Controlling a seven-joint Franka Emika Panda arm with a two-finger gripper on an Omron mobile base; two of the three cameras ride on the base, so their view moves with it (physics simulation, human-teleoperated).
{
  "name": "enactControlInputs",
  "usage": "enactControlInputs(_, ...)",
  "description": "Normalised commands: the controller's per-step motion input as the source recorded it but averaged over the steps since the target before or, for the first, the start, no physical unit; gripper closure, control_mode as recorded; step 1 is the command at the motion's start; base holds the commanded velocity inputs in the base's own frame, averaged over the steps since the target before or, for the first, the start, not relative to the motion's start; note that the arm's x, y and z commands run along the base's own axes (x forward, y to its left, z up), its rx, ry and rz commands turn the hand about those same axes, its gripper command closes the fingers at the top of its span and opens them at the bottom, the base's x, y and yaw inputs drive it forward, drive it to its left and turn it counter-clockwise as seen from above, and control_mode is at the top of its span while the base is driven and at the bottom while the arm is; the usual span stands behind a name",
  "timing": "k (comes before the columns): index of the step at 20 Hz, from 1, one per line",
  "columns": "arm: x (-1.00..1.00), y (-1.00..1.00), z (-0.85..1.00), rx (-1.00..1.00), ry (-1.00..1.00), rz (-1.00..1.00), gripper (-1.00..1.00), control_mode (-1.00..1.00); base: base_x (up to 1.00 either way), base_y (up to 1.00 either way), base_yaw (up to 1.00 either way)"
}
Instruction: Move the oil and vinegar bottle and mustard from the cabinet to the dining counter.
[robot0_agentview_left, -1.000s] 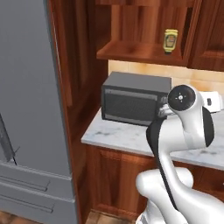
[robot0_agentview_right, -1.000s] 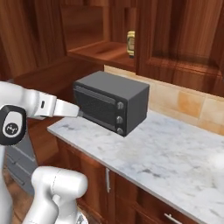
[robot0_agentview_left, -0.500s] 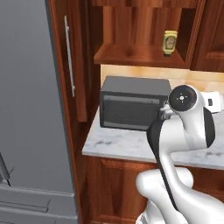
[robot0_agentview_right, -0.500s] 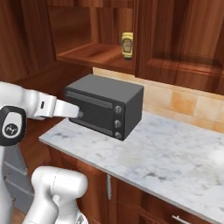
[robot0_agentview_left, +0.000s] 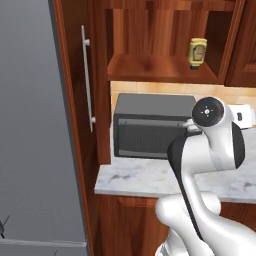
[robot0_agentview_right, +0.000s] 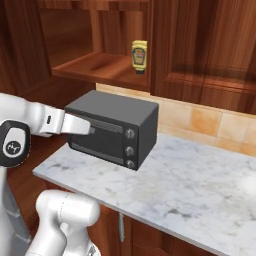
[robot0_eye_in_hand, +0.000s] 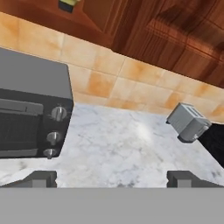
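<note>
A yellow mustard container with a dark cap stands on the open reddish-brown wooden cabinet shelf, above a veined marble worktop carrying a dark grey toaster oven and silver toaster.

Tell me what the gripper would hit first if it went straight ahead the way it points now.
Probably the bare marble worktop, between the toaster oven and the toaster; the open gripper holds nothing. Depth is uncertain.
</note>
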Motion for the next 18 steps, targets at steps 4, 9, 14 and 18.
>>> enactControlInputs(4,0.07,0.0,0.21,0.27,0.12,-0.09,-1.0,-1.0,0.09,0.0,-0.04)
enactControlInputs(9,0.0,0.0,0.5,0.35,0.02,-0.14,-1.0,-1.0,0.0,0.0,0.0)
enactControlInputs(14,0.0,0.08,0.5,0.27,0.0,-0.2,-1.0,-1.0,0.0,0.0,0.0)
enactControlInputs(18,0.16,0.3,0.32,0.02,0.0,-0.31,-1.0,-1.0,0.0,0.0,0.0)
